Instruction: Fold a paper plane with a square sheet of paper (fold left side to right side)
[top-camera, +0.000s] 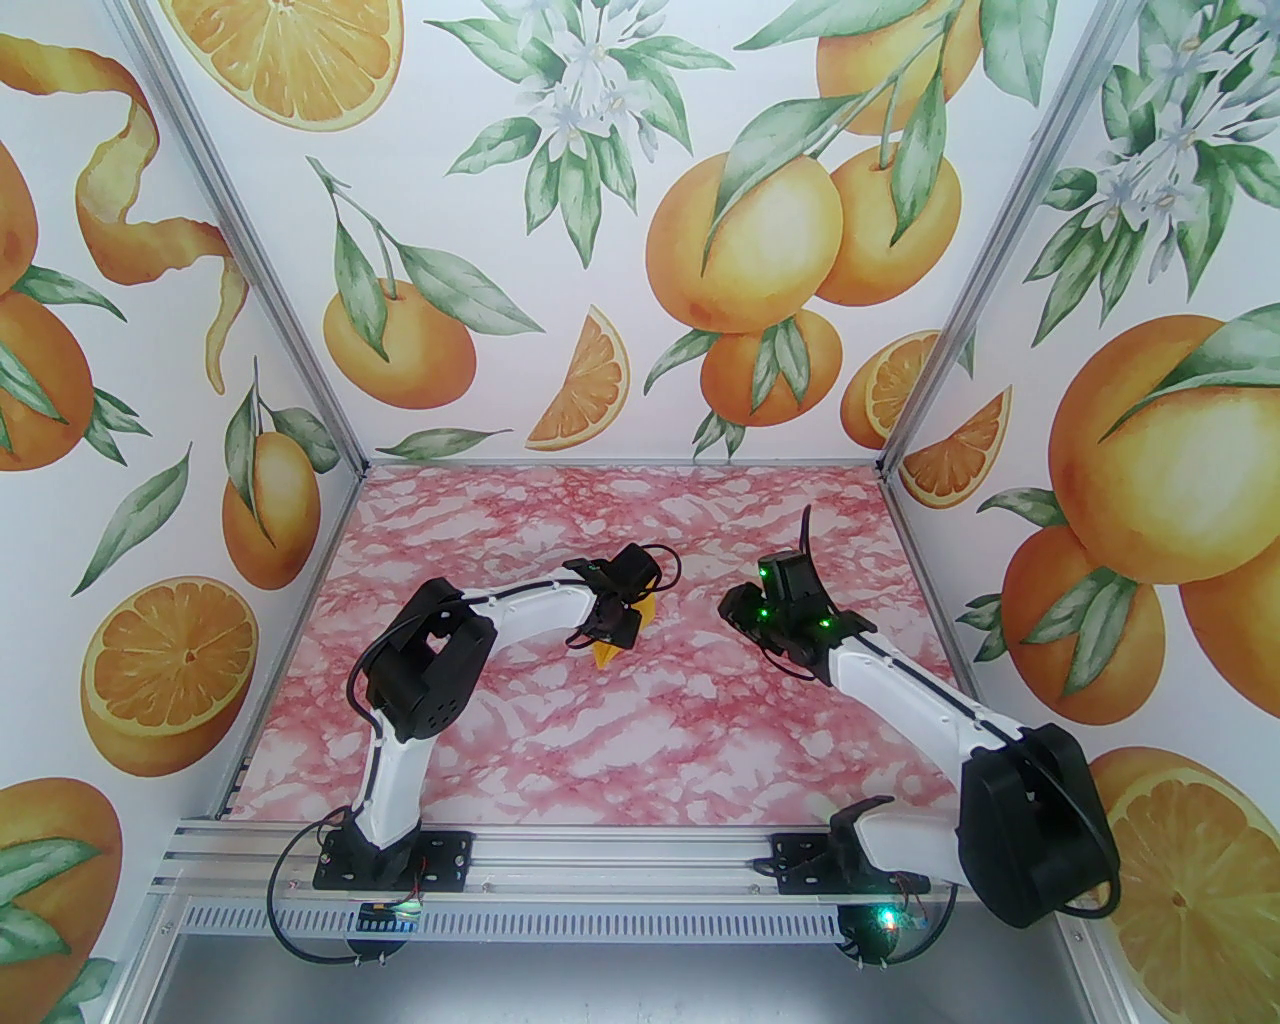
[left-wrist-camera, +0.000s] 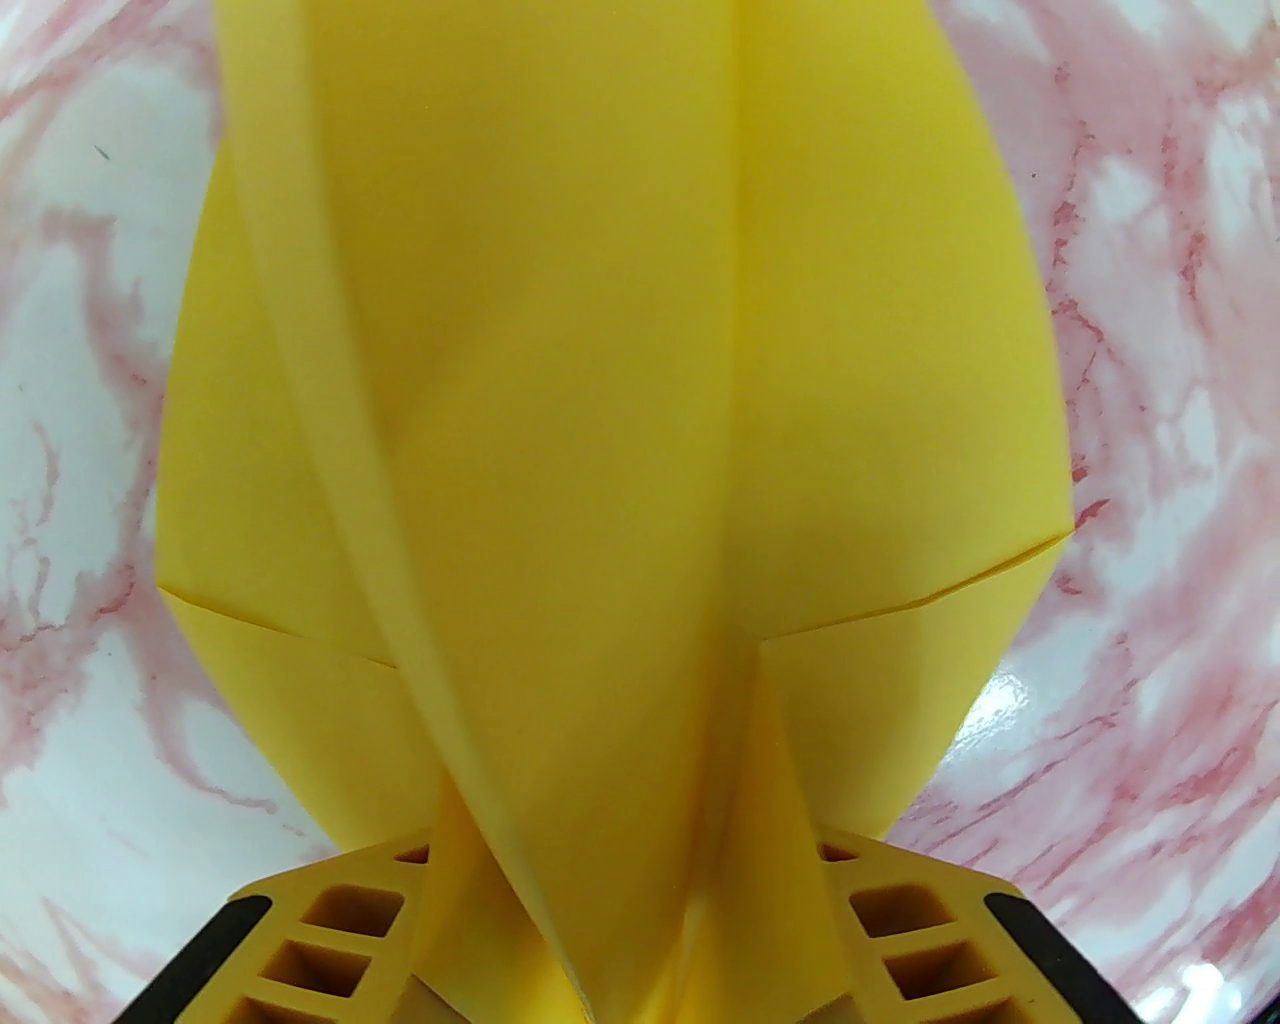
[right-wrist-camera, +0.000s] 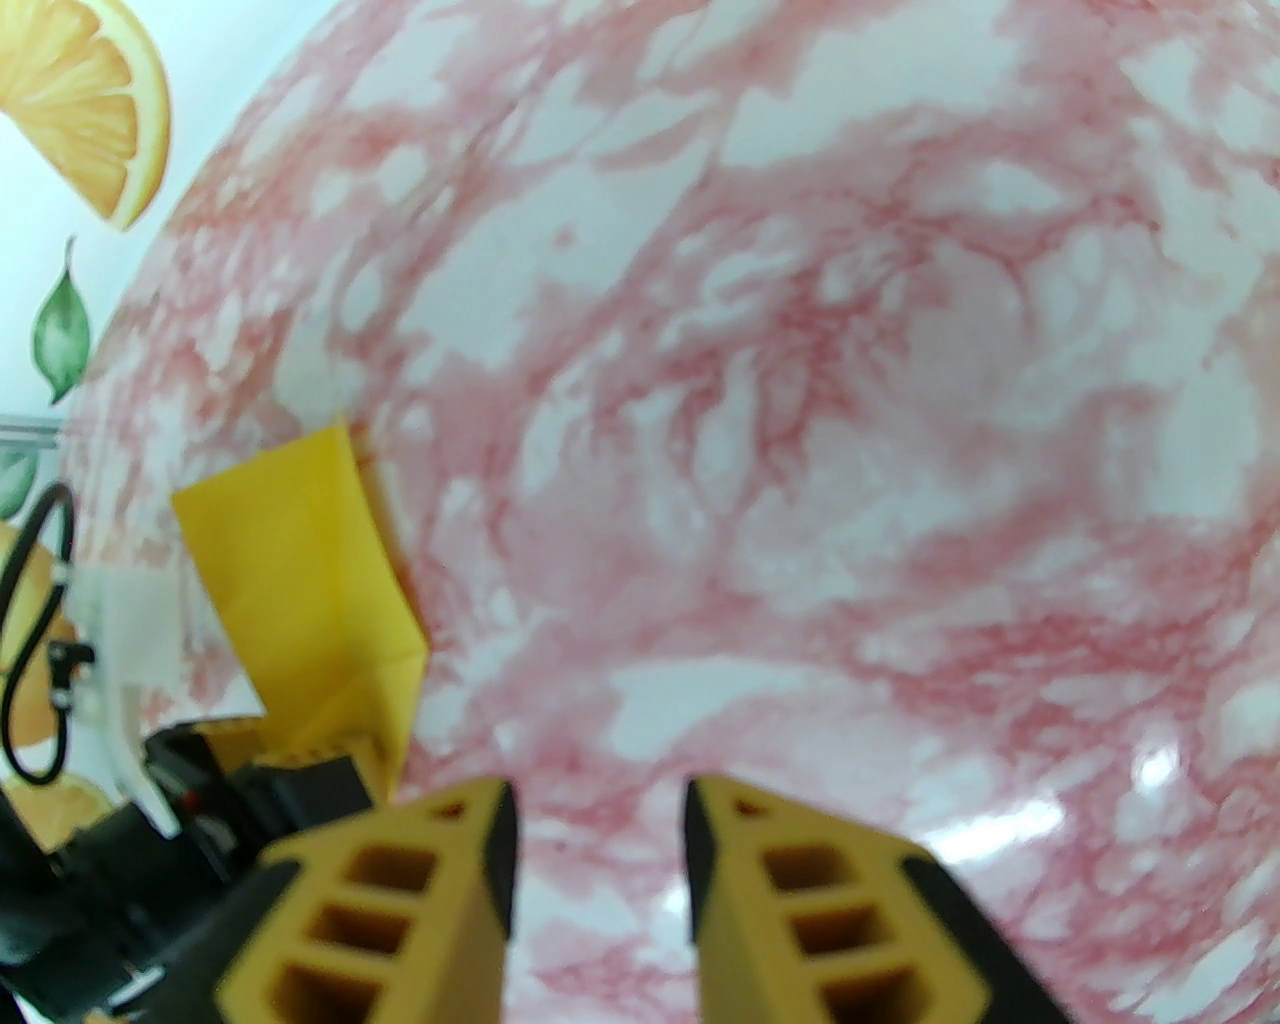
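Yellow paper (left-wrist-camera: 600, 400): folded, no longer a flat square. Flaps turned in from both sides overlap along a lengthwise ridge, and a slanting fold edge shows at each side close to the fingers.
Where it is: near the middle of the pink-marbled desk (top-camera: 600, 760). From overhead it is mostly hidden under the left wrist (top-camera: 620, 585), with a yellow corner poking out on the near side and a sliver on the right.
Left fingers (left-wrist-camera: 330, 920): one on each side of the paper's narrow near end, which runs down between them. They stand apart, and whether they clamp the paper or merely flank it cannot be told.
Right fingers (right-wrist-camera: 400, 900): to the right of the paper and well apart from it. They are parted, bare desk shows through the gap, and they grasp nothing.
Paper from the right wrist: it juts out from the left fingers at a slant, with a crease across it. Whether its far edge touches the desk cannot be told.
In the way: from above, the left wrist sits over the paper and covers most of it.
Behind the paper: walls (top-camera: 750, 250) printed with oranges, slices, leaves and blossom.
Beneath the paper: glossy marbled desk, with a bright glare just to the paper's right.
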